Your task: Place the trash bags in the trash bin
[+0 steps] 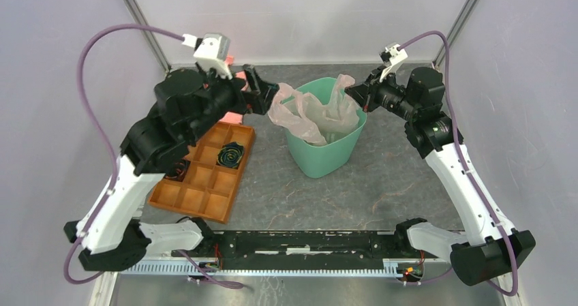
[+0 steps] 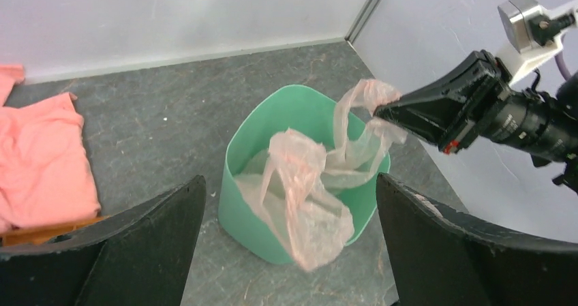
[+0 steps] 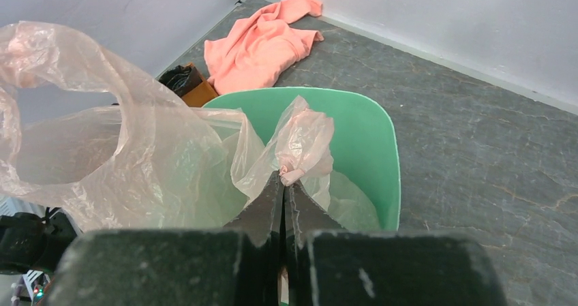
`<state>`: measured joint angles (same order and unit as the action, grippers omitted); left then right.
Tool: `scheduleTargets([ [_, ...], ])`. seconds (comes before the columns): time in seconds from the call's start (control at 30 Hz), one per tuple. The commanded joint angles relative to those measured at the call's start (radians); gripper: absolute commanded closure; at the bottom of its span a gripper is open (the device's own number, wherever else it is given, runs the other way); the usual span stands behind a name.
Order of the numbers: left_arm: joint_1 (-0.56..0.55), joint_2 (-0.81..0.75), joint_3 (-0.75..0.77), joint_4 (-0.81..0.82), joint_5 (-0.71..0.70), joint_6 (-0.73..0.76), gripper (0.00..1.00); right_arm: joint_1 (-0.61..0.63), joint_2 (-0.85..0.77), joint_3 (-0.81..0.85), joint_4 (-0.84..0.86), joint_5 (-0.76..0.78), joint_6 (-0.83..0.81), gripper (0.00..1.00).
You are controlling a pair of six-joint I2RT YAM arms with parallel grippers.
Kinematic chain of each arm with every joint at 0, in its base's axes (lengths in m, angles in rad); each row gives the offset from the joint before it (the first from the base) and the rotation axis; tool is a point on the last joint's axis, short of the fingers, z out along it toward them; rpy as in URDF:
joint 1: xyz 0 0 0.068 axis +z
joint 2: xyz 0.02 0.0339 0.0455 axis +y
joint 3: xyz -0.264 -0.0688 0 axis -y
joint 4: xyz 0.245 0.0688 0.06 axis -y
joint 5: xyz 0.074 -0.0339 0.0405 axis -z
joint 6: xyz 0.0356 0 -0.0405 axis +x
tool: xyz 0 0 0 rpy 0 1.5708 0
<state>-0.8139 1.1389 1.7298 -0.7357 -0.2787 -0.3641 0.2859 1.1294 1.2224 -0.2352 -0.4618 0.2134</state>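
Right wrist, right fingers (image 3: 262, 214) pinching trash bag (image 3: 136, 163) over bin (image 3: 368, 135), left wrist, left fingers (image 2: 136, 251) spread

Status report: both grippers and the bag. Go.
Left gripper open, beside the trash bin. Right gripper shut on the trash bag, above the rim. Bag partly inside, partly draped over the rim. No obstruction seen.

The trash bag (image 1: 310, 115) drapes over the trash bin (image 1: 326, 159); the right pincer (image 1: 352, 88) seems clamped on its edge.
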Motion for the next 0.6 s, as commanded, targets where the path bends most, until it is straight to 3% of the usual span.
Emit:
scheduleTargets([
  [0.0,-0.001,0.146,0.104,-0.054,0.050,0.081,0.00,-0.002,0.000,0.027,0.017,-0.043,-0.001,0.99],
  [0.13,-0.001,0.218,0.132,-0.068,0.087,0.079,0.01,-0.001,-0.005,0.025,0.023,-0.048,-0.002,0.99],
  [0.27,-0.001,0.241,0.135,-0.061,0.107,0.083,0.14,-0.001,-0.008,0.027,0.025,-0.042,0.000,0.99],
  [0.37,-0.001,0.241,0.151,-0.056,0.120,0.077,0.45,-0.002,-0.014,0.025,0.035,-0.034,0.004,0.99],
  [0.47,-0.001,0.185,0.096,0.031,0.177,0.068,0.70,-0.001,-0.020,0.016,0.044,-0.004,0.007,0.99],
  [0.57,-0.001,0.083,-0.054,0.201,0.310,0.057,0.83,-0.001,-0.018,0.012,0.044,0.040,0.024,0.99],
])
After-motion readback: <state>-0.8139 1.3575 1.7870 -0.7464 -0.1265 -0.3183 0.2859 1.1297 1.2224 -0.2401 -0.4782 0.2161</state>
